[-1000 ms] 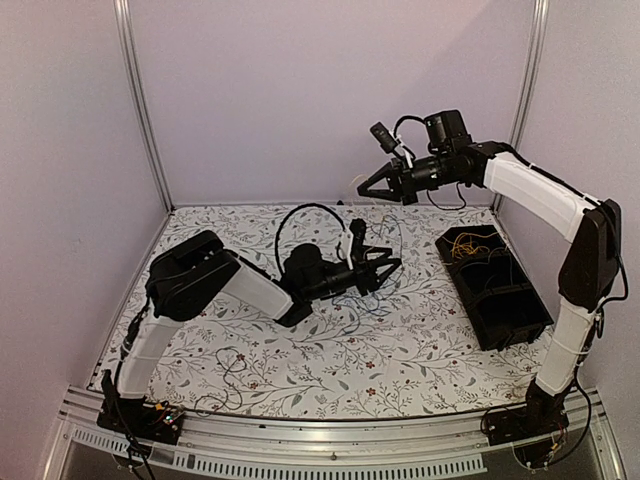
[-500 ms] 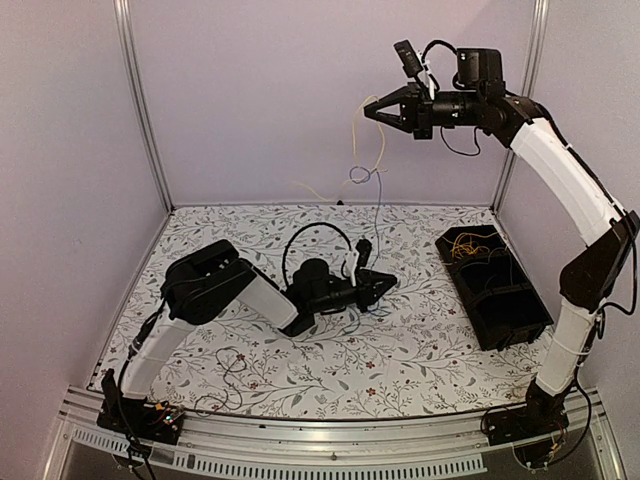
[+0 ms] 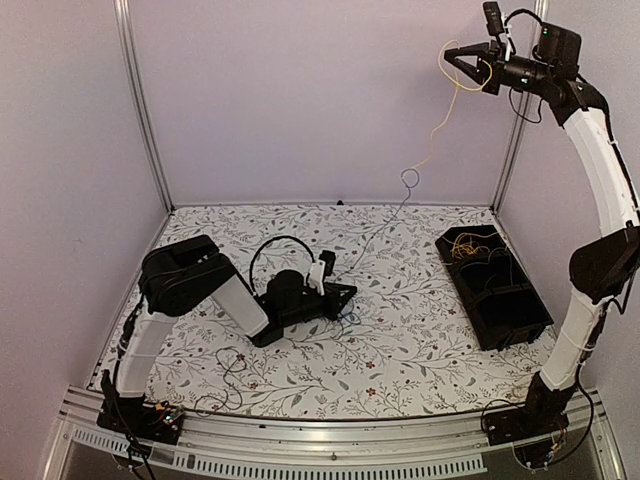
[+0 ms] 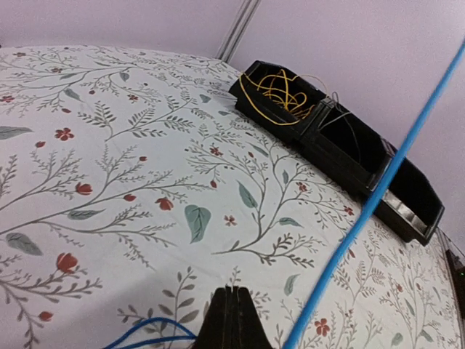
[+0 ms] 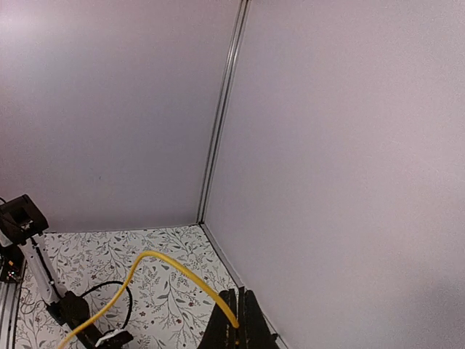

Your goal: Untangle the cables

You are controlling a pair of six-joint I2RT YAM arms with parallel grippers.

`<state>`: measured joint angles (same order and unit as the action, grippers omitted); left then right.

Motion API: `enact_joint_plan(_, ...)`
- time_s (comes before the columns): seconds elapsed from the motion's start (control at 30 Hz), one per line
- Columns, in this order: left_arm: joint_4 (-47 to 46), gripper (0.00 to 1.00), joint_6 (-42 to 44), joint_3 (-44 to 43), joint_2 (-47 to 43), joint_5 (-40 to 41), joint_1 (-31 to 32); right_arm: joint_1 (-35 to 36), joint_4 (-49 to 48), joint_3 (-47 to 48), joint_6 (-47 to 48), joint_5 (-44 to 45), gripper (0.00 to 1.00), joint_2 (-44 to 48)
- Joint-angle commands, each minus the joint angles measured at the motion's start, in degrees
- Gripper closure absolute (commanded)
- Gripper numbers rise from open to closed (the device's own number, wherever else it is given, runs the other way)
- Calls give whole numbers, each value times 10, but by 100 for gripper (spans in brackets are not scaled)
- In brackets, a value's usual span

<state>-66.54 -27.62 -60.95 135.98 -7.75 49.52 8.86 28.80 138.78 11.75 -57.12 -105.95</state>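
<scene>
Right tool is high above the tabletop, jaws together, clamped on the yellow cable. The cable leaves its tips and hangs down below it, toward the left arm.

Left tool is low at the tabletop, jaws together. The blue cable shows on either side of its tips, so judged pinched there.

From the left tool the blue cable climbs ahead and upward in one straight run to a small loop between the two tools. Long axis: tool to tool. Neither arm is clearly nearer the loop. Judgement: any further pull works along this line.
</scene>
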Motion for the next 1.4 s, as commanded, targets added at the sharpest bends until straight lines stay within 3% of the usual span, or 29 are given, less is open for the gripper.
enact_joint_plan(0.0, 13, 100, -33, 60, -40, 65, -21, -66, -15, -1, -19, -1, 100, 24)
enact_joint_plan(0.1, -10, 100, -42, 93, -56, 67, -29, -122, -27, -34, -33, -8, 100, 44)
enact_joint_plan(0.23, -25, 100, -21, 126, -91, 71, -32, -155, -14, -166, 10, 18, 100, 100)
enact_joint_plan(0.5, -35, 100, -24, 158, -119, 75, -38, -165, -9, -294, 77, 89, 100, 153)
enact_joint_plan(1.37, -51, 100, -31, 157, -130, 56, -39, -207, -12, -465, 162, 150, 100, 81)
